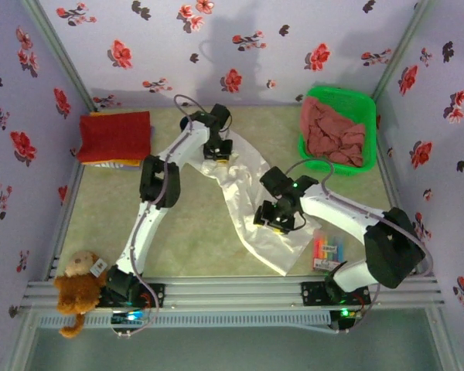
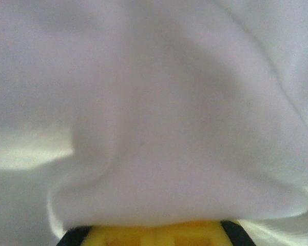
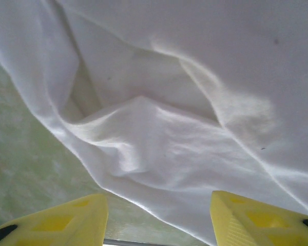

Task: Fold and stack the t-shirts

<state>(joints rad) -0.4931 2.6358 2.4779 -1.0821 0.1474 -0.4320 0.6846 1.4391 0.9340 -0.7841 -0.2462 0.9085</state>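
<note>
Left gripper: jaws closed, pinching the far end of the white shirt. In the wrist view the cloth bunches straight out of the yellow fingers and drapes over them. Likely purpose: to anchor that end so the shirt can be pulled flat.

Right gripper: jaws apart, nothing clamped. The yellow fingers stand on either side of a rumpled hem, low over the table. A raised ridge of cloth sits just ahead of them (a ready pinch point, by my reading).

White shirt: lies in a long diagonal band across mid-table, from the left gripper at the rear down to the near right. It is creased and twisted, not yet squared, so I judge the work to be at the flattening stage, before any fold.

Red shirt: folded, at the rear left corner, with other folded edges peeping out beneath. This is evidently the stack.

Pink shirts: heaped loose in the basket at rear right, awaiting their turn.

Bear: near left corner, well apart from the cloth.
</note>
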